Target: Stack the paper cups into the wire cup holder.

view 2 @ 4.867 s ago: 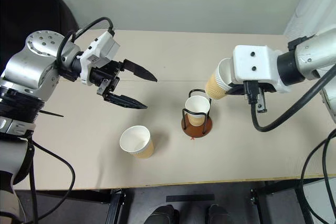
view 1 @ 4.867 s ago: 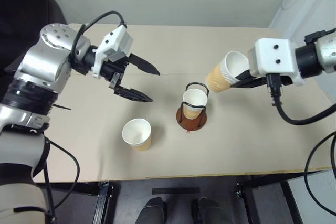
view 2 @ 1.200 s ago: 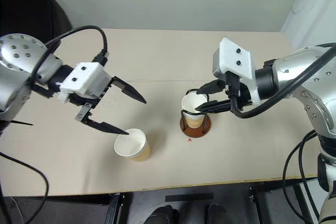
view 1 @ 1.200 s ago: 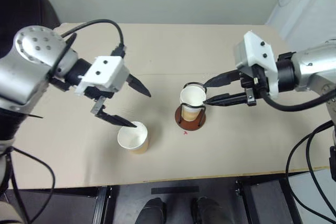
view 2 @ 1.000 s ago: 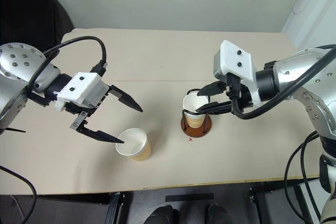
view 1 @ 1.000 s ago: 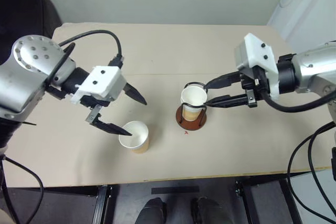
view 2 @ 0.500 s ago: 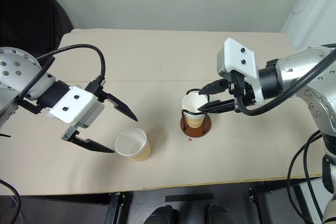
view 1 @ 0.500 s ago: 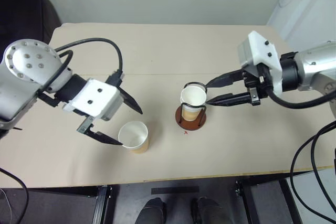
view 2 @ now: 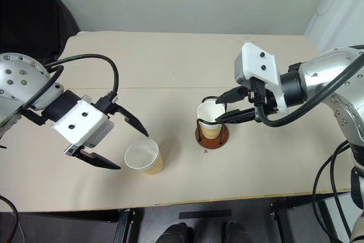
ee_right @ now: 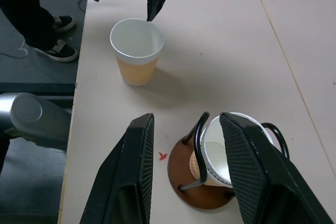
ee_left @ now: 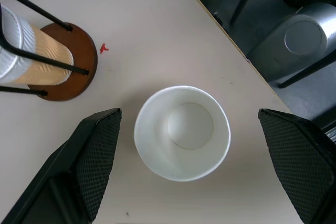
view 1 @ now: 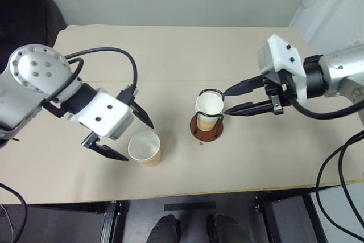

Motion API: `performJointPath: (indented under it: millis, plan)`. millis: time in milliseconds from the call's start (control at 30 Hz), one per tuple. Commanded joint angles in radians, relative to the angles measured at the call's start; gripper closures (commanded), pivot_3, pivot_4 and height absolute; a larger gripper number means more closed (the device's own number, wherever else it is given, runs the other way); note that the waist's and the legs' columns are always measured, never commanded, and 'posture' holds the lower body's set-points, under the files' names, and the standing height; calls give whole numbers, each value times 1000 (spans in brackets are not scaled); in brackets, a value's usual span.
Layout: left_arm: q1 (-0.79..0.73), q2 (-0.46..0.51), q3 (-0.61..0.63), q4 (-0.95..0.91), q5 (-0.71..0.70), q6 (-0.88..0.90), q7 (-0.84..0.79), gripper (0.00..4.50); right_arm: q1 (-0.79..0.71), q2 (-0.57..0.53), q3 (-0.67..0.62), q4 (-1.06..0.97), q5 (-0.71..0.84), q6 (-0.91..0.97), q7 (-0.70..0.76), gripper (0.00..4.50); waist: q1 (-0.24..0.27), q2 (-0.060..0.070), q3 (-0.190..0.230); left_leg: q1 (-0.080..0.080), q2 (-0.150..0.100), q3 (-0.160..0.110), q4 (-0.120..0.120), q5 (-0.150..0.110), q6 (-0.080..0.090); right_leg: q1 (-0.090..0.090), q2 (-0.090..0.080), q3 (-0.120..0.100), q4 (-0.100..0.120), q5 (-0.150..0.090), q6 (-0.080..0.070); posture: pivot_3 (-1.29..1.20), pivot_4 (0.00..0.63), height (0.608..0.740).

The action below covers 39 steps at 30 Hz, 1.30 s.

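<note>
I take the wire cup holder [view 1: 207, 127] as my landmark; it stands upright on the desk [view 1: 187, 49], its reddish-brown base flat on the surface and a small red mark [ee_left: 103, 48] on the desk just beside it. Nested paper cups [view 1: 209, 106] sit inside its black wire loops, the white rim of the top one level with the top of the loops. Two are nested there.

To the holder's left, toward the near edge of the desk, a single paper cup [view 1: 144, 148] stands upright and apart from the holder, mouth up and empty.

My left tool [view 1: 128, 136] is spread wide, holding nothing. It sits on the far side of that loose cup from the holder, with one finger [ee_left: 97, 157] on each side of the cup and neither touching it.

My right tool [view 1: 227, 101] hangs just to the holder's right, its tips near the rim of the nested cups. Its fingers [ee_right: 134, 165] stand partly apart with nothing between them.
</note>
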Motion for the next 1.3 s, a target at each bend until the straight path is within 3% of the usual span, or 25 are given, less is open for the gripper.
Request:
performJointPath:
  millis: [33,600,1300]
  plan:
    - [-31,-12,-8,21,28,-29,-30,0,-38,-20,-16,2,-5,-10,12,2575,0,0,0,0,0,0,0,0,0,0,0,0,0,0,0,0,150,740]
    - [-26,-11,-43,-10,60,-12,-30,0,-64,-54,-19,25,-5,7,23,2575,0,0,0,0,0,0,0,0,0,0,0,0,0,0,0,0,150,740]
    - [28,-32,-50,31,201,-107,-30,0,-59,-53,-11,35,-8,-2,22,2575,1,0,0,0,0,0,0,0,0,0,0,0,0,0,0,0,150,740]
